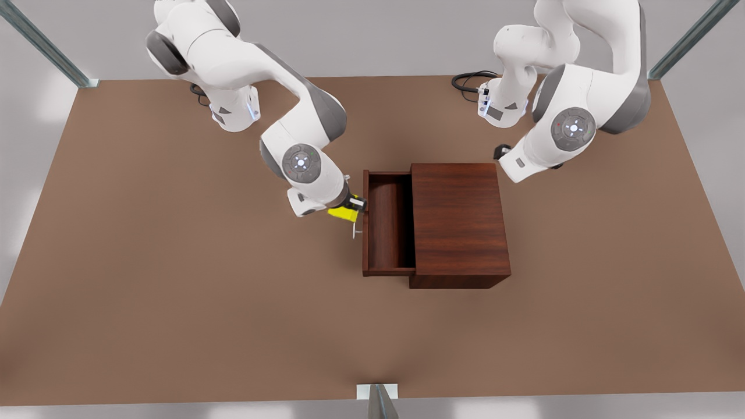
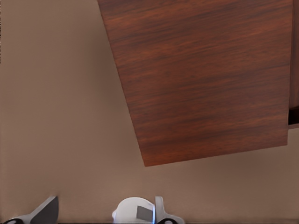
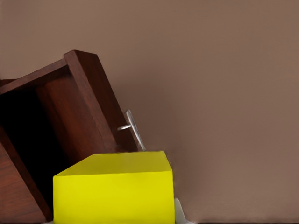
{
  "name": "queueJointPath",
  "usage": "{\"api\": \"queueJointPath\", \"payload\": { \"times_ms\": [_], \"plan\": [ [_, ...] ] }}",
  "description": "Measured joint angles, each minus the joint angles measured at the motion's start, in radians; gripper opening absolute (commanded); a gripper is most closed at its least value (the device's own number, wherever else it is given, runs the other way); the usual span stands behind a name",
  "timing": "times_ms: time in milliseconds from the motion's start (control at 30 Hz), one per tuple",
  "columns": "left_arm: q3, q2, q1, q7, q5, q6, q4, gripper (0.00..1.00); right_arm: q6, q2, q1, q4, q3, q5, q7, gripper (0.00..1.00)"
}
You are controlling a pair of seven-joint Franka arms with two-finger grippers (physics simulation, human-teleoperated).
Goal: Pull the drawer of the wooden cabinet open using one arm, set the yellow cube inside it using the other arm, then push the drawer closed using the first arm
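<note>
The right gripper (image 1: 353,205), jaws clamped on the yellow cube (image 1: 343,214), hung beside the open drawer (image 1: 387,224) mid-frame, ready to drop it in, while the left gripper (image 2: 100,212) waited open behind the cabinet (image 1: 460,224).

Illumination: bright, even, diffuse; no single source identifiable. Pale soft patches lie on the grey floor around the surface (image 1: 174,279) in the front view.

Shadows: faint and soft-edged. A weak shadow under the wooden cabinet (image 1: 460,218) along its near side; slight darkening beneath both arms. The drawer (image 1: 387,224) interior is darker than its rim, and near black in the right wrist view.

Glare: none on wood or surface; mild sheen on the white arm shells.

Colour: the yellow cube (image 3: 114,189) is saturated, its top face darker than its front.

Blur: edges slightly soft in both wrist views; wood grain smeared.

Distortion: none evident at edges.
</note>
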Motion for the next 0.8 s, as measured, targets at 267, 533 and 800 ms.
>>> {"api": "queueJointPath", "payload": {
  "times_ms": [267, 533, 800],
  "plan": [
    [0.010, -0.063, 0.108, 0.002, 0.003, 0.029, -0.105, 1.00, 0.068, 0.113, 0.087, 0.125, -0.004, -0.001, 0.186, 0.72],
    [0.011, -0.075, 0.091, 0.003, 0.004, 0.063, -0.107, 1.00, 0.140, 0.186, 0.176, 0.152, -0.070, -0.003, 0.317, 0.72],
    [-0.028, -0.093, 0.071, -0.020, -0.006, 0.120, -0.098, 1.00, 0.179, 0.225, 0.225, 0.176, -0.120, -0.005, 0.407, 1.00]
  ]
}}
